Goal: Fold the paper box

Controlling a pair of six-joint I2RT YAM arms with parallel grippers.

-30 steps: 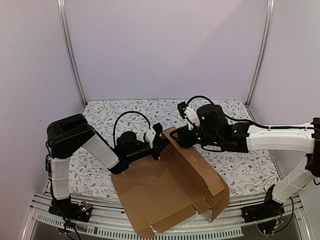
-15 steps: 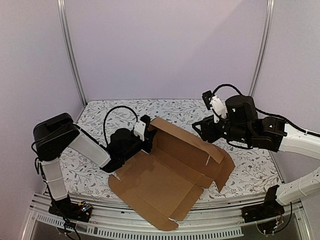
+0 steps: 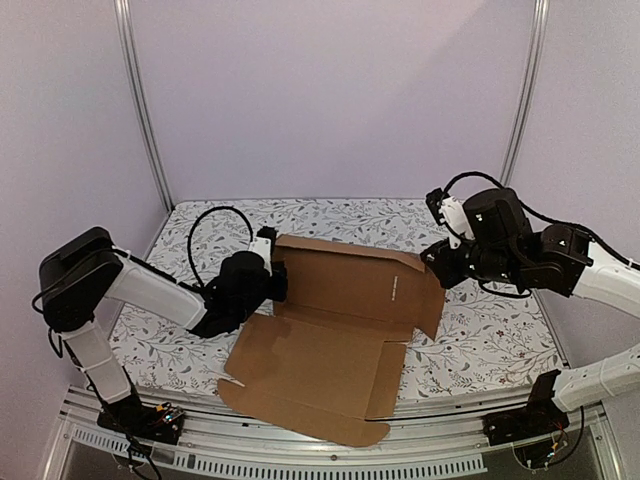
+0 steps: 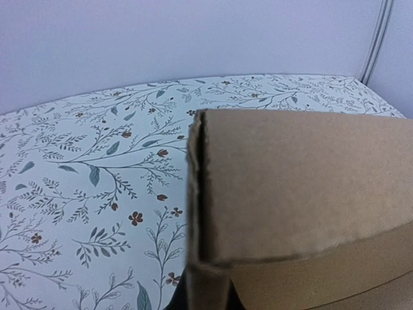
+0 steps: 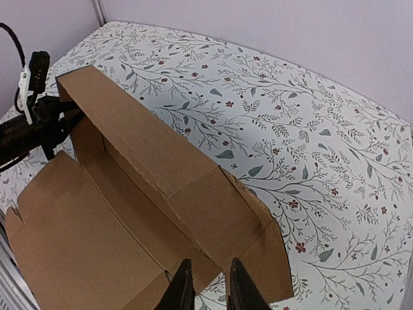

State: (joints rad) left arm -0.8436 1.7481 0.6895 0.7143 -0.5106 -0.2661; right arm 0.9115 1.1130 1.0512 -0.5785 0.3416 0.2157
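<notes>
The paper box [image 3: 330, 340] is a brown die-cut cardboard sheet lying open on the table, with its back wall standing up. My left gripper [image 3: 272, 280] is shut on the left end of that wall. In the left wrist view the cardboard [image 4: 303, 187] fills the right side and hides most of the jaws. My right gripper [image 3: 435, 262] hovers just above the right end flap [image 5: 310, 258], touching nothing. Its fingers [image 5: 210, 287] stand a little apart with nothing between them. The right wrist view also takes in the box floor [image 5: 97, 226] and my left gripper [image 5: 45, 119].
A floral cloth [image 3: 480, 345] covers the table. Metal posts [image 3: 145, 120] [image 3: 520, 110] and purple walls close in the back and sides. The box's front flap [image 3: 300, 420] reaches over the table's near edge toward the metal rail [image 3: 430, 460].
The box has turned from lying at an angle to lying square to the table. My right gripper has let go, drawn back to the right and narrowed. My left gripper has moved left with its corner.
</notes>
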